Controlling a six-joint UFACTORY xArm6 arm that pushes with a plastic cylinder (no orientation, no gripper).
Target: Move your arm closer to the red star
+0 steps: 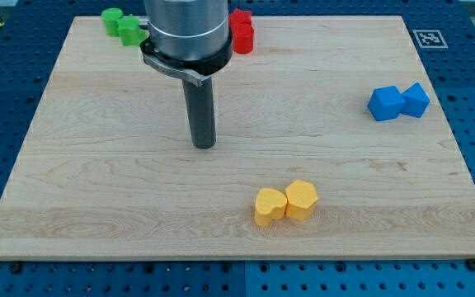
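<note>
Two red blocks sit together at the view's top, right of the arm: one (239, 20) at the board's top edge, partly hidden by the arm, and one (243, 40) just below it. Which is the star I cannot tell. My tip (204, 146) rests on the board's middle left, well below and left of the red blocks.
Two green blocks (120, 23) lie at the view's top left, partly behind the arm. Two blue blocks (397, 101) touch each other at the right. Two yellow blocks (285, 202) touch near the bottom middle. The wooden board (72, 198) lies on a blue pegboard table.
</note>
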